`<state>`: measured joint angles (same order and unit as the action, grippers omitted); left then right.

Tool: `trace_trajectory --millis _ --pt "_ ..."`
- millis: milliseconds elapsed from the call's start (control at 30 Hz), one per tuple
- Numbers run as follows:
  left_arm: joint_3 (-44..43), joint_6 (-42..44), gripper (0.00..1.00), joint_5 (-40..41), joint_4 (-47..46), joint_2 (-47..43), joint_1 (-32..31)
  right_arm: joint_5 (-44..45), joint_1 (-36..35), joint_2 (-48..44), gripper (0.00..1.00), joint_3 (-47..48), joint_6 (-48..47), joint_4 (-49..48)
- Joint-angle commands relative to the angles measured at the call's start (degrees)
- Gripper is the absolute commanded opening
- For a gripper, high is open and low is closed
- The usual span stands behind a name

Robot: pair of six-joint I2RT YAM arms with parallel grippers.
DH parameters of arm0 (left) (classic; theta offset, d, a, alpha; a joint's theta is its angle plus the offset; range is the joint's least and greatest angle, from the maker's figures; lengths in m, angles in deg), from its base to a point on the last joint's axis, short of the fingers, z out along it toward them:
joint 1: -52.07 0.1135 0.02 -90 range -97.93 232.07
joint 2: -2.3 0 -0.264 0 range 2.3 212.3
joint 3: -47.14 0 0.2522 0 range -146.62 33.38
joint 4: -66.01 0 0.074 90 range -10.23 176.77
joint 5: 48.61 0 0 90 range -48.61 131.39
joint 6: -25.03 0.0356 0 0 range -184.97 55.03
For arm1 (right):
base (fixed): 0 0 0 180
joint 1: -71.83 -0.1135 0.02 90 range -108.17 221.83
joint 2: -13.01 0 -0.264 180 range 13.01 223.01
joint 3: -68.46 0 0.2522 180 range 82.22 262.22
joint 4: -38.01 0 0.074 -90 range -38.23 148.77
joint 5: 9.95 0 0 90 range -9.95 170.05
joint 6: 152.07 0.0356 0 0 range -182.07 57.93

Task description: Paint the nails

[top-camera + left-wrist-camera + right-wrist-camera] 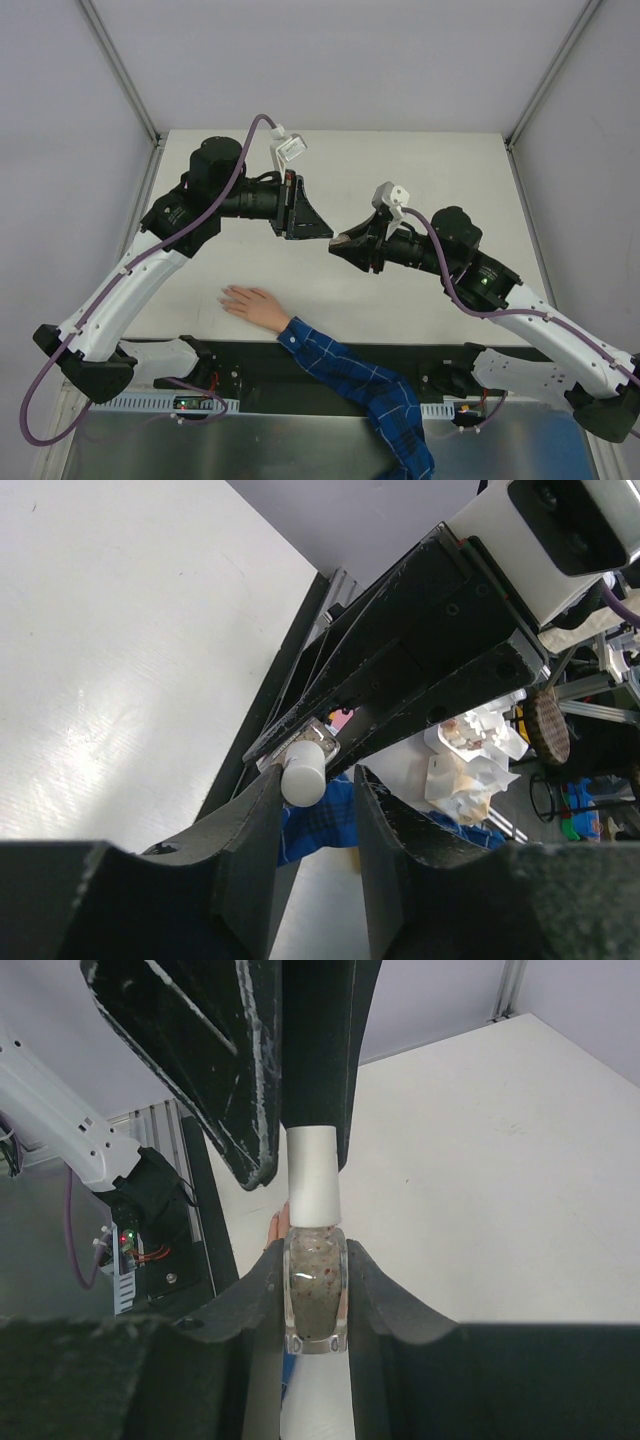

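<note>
Pale nails [226,295] are lying at the fingertips of the hand [252,304], near-left on the table [440,170]. Farther back, I'm seeing my right gripper [315,1260] clenching the clear bottle [315,1305]. My left gripper [320,780] is straddling its white cap [303,771]; I cannot tell whether it's gripping.
</note>
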<state>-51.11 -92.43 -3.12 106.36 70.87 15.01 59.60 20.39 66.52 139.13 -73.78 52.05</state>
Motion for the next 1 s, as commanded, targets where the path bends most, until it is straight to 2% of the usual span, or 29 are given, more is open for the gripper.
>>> trace_trajectory --millis 0,167,200,333,667,967 --pt "-1.4 0.9 0.30 0.6 -0.1 0.5 0.0 -1.3 0.3 0.1 0.00 2.3 1.1 -4.3" --pt "-1.3 1.1 0.21 1.1 0.0 0.9 0.0 -1.3 0.3 0.3 0.00 2.4 1.2 -4.1" --pt "-1.4 1.3 0.14 1.8 0.2 0.9 0.0 -1.3 0.3 0.4 0.00 2.3 1.1 -4.1" --pt "-1.7 1.6 0.00 3.9 0.7 0.6 0.0 -1.0 0.2 0.3 0.00 2.2 1.2 -4.0" --pt "-2.1 2.3 0.00 11.3 1.7 -1.9 0.0 0.3 0.2 -0.1 0.00 1.7 0.8 -3.1" --pt "-2.6 2.2 0.00 11.4 1.9 -2.3 0.0 0.3 0.2 -0.2 0.00 1.6 0.9 -3.1"
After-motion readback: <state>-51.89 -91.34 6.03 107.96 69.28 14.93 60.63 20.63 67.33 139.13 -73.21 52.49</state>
